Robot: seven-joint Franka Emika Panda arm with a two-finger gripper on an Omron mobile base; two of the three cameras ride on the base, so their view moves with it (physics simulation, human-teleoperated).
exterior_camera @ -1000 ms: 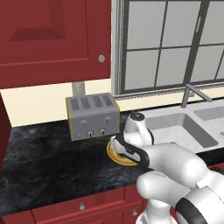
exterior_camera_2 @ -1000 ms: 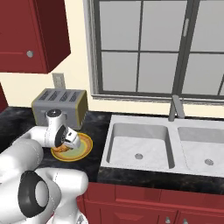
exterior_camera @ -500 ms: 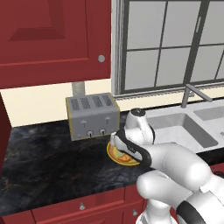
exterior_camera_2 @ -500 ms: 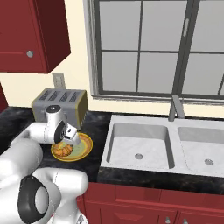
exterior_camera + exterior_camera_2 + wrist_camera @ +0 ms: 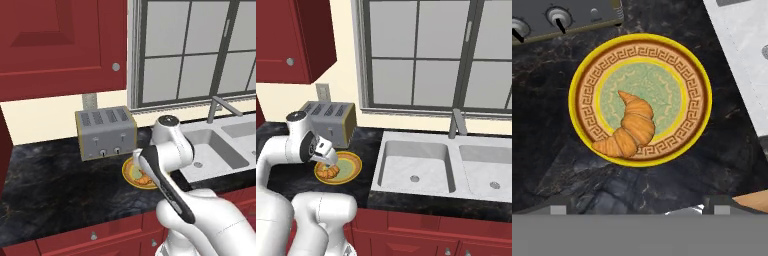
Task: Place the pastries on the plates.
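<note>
The croissant [image 5: 629, 128] lay on the yellow-rimmed plate [image 5: 587, 65], its curved body running from the pale green centre out over the patterned brown band on the side away from the toaster [image 5: 562, 15]. In the right base view the same croissant [image 5: 327, 171] sat on the part of the plate [image 5: 351, 167] farthest from the toaster [image 5: 331, 120], and in the left base view it [image 5: 143, 177] showed as an orange patch on the plate [image 5: 129, 172] just beside the arm. The plate rested flat on the dark marbled countertop [image 5: 722, 135], near the front of the toaster and between the toaster and the pale sink [image 5: 416, 165]. The hand [image 5: 326, 152] hung above the plate, apart from the croissant, with its fingers spread wide and nothing held between them; in the hand view the two dark tips [image 5: 557, 206] stood far apart at the bottom, clear of the plate's rim. A faucet [image 5: 457, 123] rose behind the sink, well apart from the toaster, below the window [image 5: 441, 50]. Red cabinets [image 5: 55, 45] hung on the wall above the toaster.
</note>
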